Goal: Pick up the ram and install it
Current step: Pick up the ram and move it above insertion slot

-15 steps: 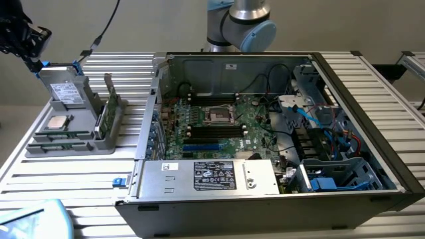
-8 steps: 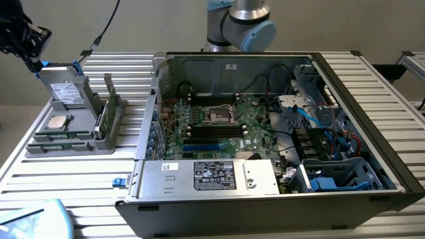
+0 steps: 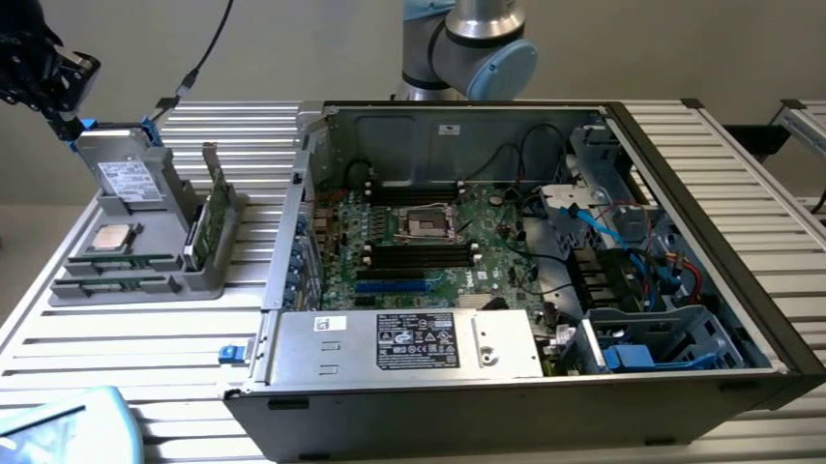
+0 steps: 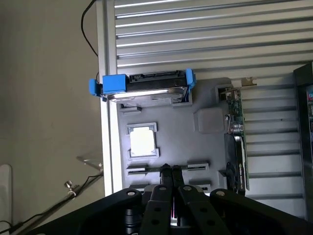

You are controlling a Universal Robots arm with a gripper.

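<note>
The ram (image 3: 123, 260) is a thin green stick standing on edge in a slot of the grey holder tray (image 3: 168, 282), at the exterior view's left. In the wrist view the ram (image 4: 150, 170) appears edge-on as a narrow line just past my fingertips. My gripper (image 3: 52, 104) hangs high above the far end of that tray, well apart from it. In the wrist view my gripper (image 4: 170, 169) is shut, its two black fingers pressed together with nothing between them. The open computer case (image 3: 323, 145) holds the motherboard, with black memory slots (image 3: 420, 254).
The tray also carries a hard drive with blue clips (image 4: 142, 85), a square silver CPU (image 4: 143, 142) and a green expansion card with a metal bracket (image 4: 237, 147). A power supply (image 3: 406, 343) fills the case's near side. Cables and a drive cage (image 3: 645, 338) crowd its right.
</note>
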